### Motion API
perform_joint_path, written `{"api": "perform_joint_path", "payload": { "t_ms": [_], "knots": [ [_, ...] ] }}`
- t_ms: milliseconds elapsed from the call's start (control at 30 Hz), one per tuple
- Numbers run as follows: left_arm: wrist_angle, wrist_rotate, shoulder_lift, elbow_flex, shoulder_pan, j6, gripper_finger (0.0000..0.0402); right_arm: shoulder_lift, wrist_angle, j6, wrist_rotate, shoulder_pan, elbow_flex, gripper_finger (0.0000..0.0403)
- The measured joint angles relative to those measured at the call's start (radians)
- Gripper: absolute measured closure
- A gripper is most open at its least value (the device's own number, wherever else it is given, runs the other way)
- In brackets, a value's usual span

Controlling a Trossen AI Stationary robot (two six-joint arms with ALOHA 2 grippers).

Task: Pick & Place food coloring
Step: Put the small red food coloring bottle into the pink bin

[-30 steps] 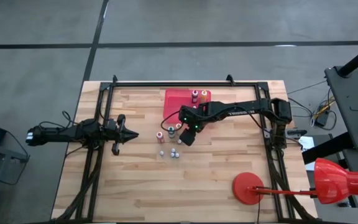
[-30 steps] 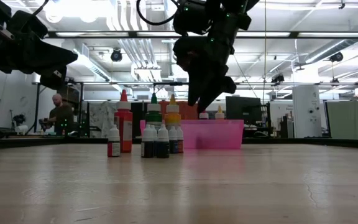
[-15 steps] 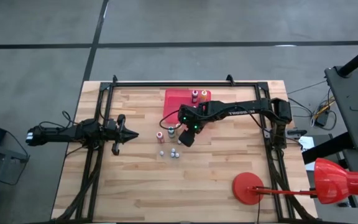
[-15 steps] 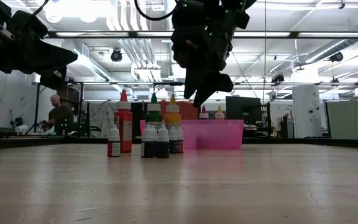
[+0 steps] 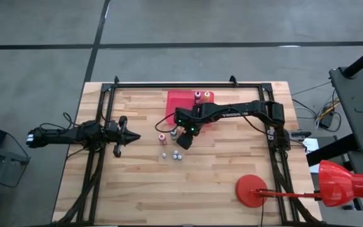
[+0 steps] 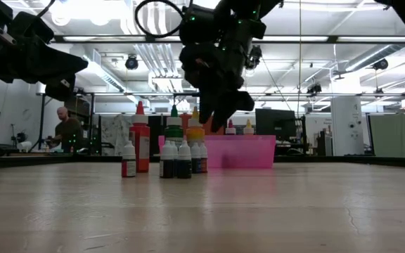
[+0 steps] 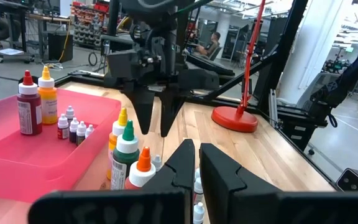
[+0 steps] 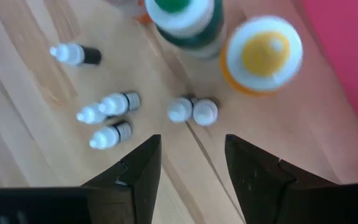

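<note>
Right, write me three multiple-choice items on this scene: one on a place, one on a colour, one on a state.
1. Where is the right end effector?
A. above the bottles on the table
B. over the red stand
C. inside the tray

2. What colour is the tray?
A. blue
B. red
C. white

3. How is the left end effector?
A. open
B. gripping a bottle
C. shut, empty

Answers: A, its wrist view looks down on small bottles; B, the high view shows red; C, its fingers meet on nothing.
</note>
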Motion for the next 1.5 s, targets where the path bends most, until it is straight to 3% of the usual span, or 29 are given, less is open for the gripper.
{"api": "perform_joint_path", "payload": {
  "t_ms": [400,767,1500],
  "knots": [
    [0.000,0.000,0.002,0.000,0.000,0.000,0.0402,0.090,-0.070,-0.021,0.001,0.000,0.113,0.0234],
    [0.000,0.000,0.002,0.000,0.000,0.000,0.0402,0.104,-0.096,-0.016,0.054,-0.001,0.112,0.0234],
    [0.000,0.000,0.002,0.000,0.000,0.000,0.0402,0.124,-0.084,-0.011,0.055,-0.002,0.101,0.0234]
  ]
}}
